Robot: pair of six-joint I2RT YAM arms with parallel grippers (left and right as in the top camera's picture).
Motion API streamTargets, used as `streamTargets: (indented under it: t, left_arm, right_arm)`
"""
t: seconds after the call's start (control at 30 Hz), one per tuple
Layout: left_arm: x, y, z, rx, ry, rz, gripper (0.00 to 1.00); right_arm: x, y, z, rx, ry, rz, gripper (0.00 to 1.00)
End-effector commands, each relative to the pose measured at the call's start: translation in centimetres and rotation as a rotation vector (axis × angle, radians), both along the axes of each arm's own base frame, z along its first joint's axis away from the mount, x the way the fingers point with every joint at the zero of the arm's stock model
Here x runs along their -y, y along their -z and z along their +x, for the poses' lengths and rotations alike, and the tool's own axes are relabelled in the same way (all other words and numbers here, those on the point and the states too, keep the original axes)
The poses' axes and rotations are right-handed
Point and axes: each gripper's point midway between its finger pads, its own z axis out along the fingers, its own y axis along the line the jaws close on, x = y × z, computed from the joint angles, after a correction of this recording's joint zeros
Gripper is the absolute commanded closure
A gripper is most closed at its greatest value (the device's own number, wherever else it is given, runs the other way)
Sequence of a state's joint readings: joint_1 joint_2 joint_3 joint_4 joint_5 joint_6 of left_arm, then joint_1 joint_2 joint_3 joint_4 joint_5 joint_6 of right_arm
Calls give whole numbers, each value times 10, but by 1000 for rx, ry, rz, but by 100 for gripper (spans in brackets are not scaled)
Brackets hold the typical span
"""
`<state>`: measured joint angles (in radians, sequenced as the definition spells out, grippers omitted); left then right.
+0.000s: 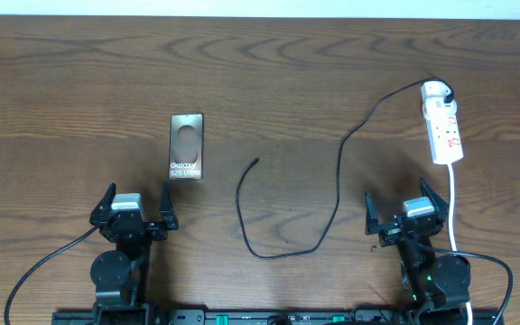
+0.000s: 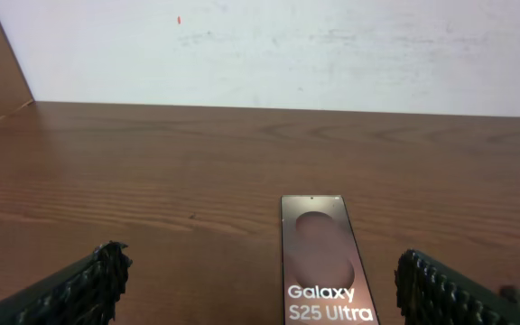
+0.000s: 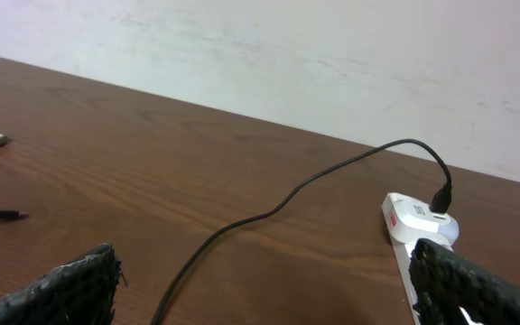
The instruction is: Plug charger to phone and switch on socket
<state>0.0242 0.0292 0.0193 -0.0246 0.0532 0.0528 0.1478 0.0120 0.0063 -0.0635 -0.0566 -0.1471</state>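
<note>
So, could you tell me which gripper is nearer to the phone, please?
Left. The phone lies just ahead of the left gripper, slightly to its right. The right gripper is far off to the side, beyond the black cable.

The left arm (image 1: 116, 266) and the right arm (image 1: 436, 275), both at the near edge of the bench, are built of matte black, rounded housings. Each has a small silver-grey block (image 1: 128, 202) behind its gripper. The left gripper (image 1: 137, 193) and the right gripper (image 1: 398, 202) have black tapering fingers (image 2: 79, 289) with finely ribbed faces. A thin black cable (image 1: 39, 266) curves toward the near left corner. A second black lead (image 1: 504, 271) loops beside the right arm, where a small green light (image 1: 430, 278) glows.
</note>
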Motion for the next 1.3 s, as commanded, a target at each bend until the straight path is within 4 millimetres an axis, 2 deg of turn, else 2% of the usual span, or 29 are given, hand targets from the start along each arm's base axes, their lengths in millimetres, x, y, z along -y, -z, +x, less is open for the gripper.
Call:
streamTargets:
  t: [0.0, 0.17, 0.37, 0.53, 0.7, 0.8, 0.97, 1.1, 1.27]
  left_arm:
    - [-3, 5, 0, -21, -18, 9, 4]
    - [-3, -7, 0, -25, -19, -4, 4]
    - [3, -25, 10, -91, 19, -10, 4]
    - [15, -50, 30, -189, 90, -28, 4]
    - [22, -74, 57, -344, 130, -51, 4]
    - [24, -85, 76, -441, 141, -62, 4]
    - [24, -92, 105, -566, 140, -71, 4]
    - [23, -89, 125, -680, 137, -81, 4]
    - [23, -82, 138, -818, 132, -94, 4]
  right_arm:
    - [0, -1, 0, 5, -4, -2, 1]
    - [-1, -3, -1, 0, -7, -2, 1]
    - [-2, -14, -6, -12, -16, -4, 1]
    - [-1, -32, -11, -38, -14, -8, 1]
    - [-2, -62, -11, -68, -22, -11, 1]
    - [-3, -79, -4, -131, -22, -19, 1]
    - [-9, -93, 13, -272, -42, -34, 1]
    - [-23, -105, 31, -389, -108, -30, 1]
    - [-30, -111, 49, -552, -128, -37, 1]
